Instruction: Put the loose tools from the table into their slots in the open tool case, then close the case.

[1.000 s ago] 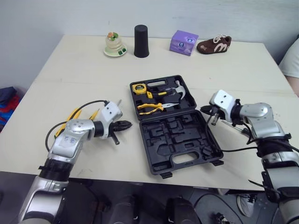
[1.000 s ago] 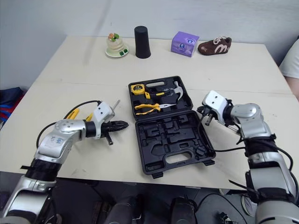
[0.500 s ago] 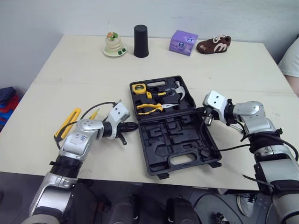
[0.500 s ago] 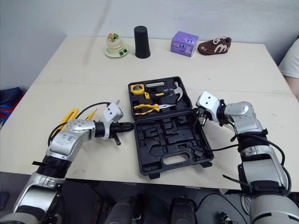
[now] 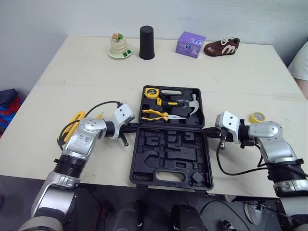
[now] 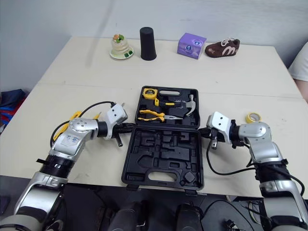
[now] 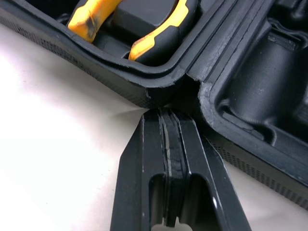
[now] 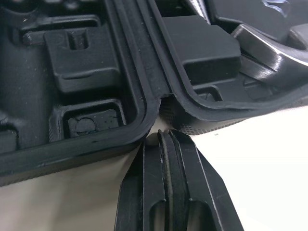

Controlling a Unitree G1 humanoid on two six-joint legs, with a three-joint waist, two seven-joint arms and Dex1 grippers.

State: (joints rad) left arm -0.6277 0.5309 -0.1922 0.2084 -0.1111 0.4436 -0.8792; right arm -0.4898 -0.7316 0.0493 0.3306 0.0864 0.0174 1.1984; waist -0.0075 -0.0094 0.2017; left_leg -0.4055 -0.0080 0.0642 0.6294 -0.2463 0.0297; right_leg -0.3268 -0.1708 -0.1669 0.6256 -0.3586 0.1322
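Tool case (image 5: pixel 171 154) sits open and flat in the middle of the table. The half with the empty moulded slots runs right up to the near edge, and the filled half lies behind it. The hammer (image 5: pixel 190 103), pliers (image 5: pixel 161 114) and tape measure (image 5: pixel 152 91) are already seated.

Both arms are on it at the hinge line. The left gripper (image 7: pixel 169 118) is pinched fully shut with nothing in it, tip poked into the notch where the two halves meet on the case's left side. The right gripper (image 8: pixel 166 139) is the same, clamped together and empty, nose against the notch on the right side.

Looks to me like it's squaring the case up rather than picking anything. If so:
- Push evenly from both sides, or the case will just spin.
- Keep the tips low in the notches so they don't ride up over the rim.
- Don't shove it any nearer, since the front half has no table to spare.

There's still loose stuff out: yellow-handled tools (image 5: pixel 72 126) beside the left arm towards the left edge, and a yellow tape roll (image 5: pixel 256 117) near the right arm. So I wouldn't close the lid yet.
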